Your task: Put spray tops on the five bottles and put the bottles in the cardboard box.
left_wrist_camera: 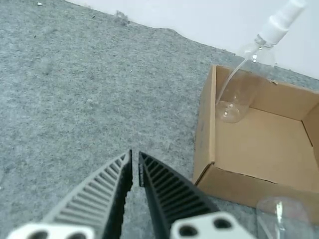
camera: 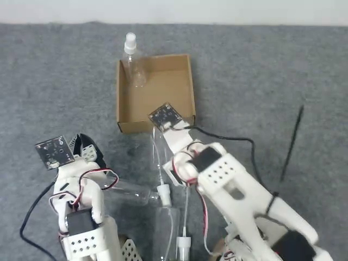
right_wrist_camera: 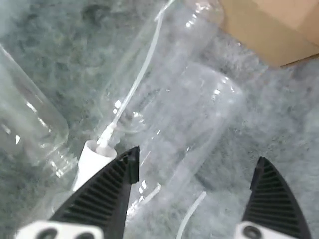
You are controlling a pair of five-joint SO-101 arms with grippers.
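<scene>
One bottle (camera: 136,70) w/ its spray top (camera: 130,39) on leans in the far corner of the cardboard box (camera: 163,95), propped on the wall so it won't roll; the rest lie loose on the grey mat (camera: 272,65), so I'd say the job's early on. Right gripper (right_wrist_camera: 197,159) is spread wide over a clear bottle (right_wrist_camera: 204,114) that lies betw. its jaws, not touched yet; the wide spread makes sense, the body's fat & prob. slippery. Just beside one finger lies a second bottle (right_wrist_camera: 194,30) w/ a white top (right_wrist_camera: 92,154) & a dip tube (right_wrist_camera: 139,84) running inside; past that is an open-necked bottle (right_wrist_camera: 30,129), no top. The box's near wall sits just beyond the right gripper's tips, so a short carry. Left gripper (left_wrist_camera: 134,158) is pressed nearly together, pinching nothing, low over bare mat w/ the box ahead & off to one side; prob. parked clear to give the other arm room.
</scene>
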